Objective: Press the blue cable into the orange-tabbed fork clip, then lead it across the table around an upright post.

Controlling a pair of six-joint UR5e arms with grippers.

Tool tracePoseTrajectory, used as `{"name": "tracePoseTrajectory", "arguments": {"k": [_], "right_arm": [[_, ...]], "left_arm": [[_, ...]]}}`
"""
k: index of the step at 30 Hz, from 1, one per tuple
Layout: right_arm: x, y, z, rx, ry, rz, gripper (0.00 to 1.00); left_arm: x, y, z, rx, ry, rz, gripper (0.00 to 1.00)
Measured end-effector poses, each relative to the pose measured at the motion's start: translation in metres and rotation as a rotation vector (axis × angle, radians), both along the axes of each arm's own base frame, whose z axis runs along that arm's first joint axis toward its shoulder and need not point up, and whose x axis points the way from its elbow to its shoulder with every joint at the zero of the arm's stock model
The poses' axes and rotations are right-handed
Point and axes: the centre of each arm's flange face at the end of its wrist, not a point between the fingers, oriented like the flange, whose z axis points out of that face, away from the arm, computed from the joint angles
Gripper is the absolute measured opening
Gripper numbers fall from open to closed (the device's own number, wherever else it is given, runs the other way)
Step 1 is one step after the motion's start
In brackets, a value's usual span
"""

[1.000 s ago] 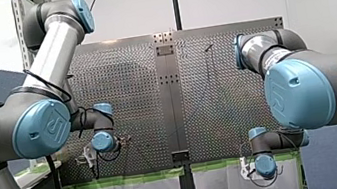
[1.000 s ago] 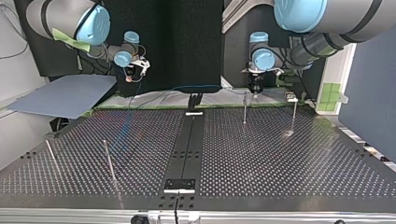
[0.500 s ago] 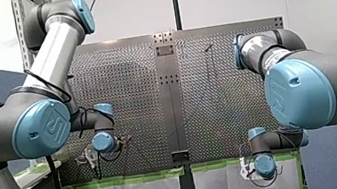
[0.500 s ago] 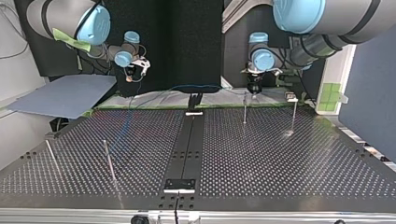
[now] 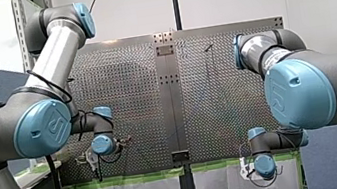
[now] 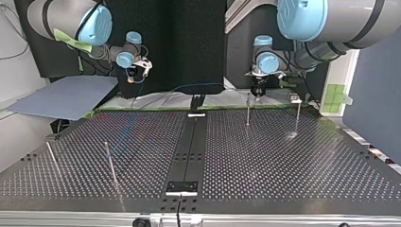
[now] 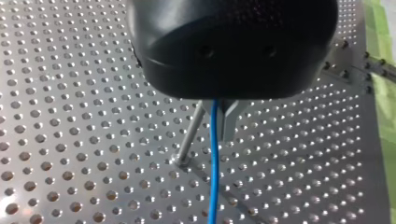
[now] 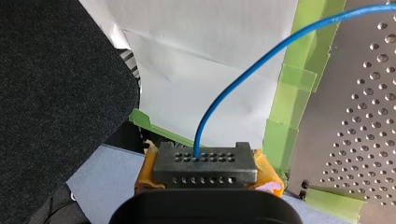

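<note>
Left wrist view: left claw hangs over the perforated table, its metal fingers drawn together on the blue cable. The cable comes out from between the fingertips and runs straight away below the claw, over the table. An upright post stands just beside the fingers, apart from the cable, its foot on the table below the fingertips. Right wrist view: right claw is clamped on a black perforated block, with yellow-orange pads against both sides of it. The cable leaves the block's face ahead of the claw and arcs up and away toward the table. Green tape and a white sheet lie ahead of this claw, off the table's edge. Top view: the cable runs from under the right claw along the table's edge toward the left claw, which hangs just above and beside a post.
</note>
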Motion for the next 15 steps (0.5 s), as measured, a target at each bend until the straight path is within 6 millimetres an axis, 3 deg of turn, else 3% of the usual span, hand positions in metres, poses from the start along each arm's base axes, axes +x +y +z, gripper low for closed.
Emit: {"name": "tracePoseTrajectory", "arguments": {"k": [15], "right_arm": [[0.0, -0.001, 0.0, -0.002, 0.003, 0.001, 0.0]], "left_arm": [[0.021, 0.009, 0.008, -0.02, -0.029, 0.01, 0.0]]}}
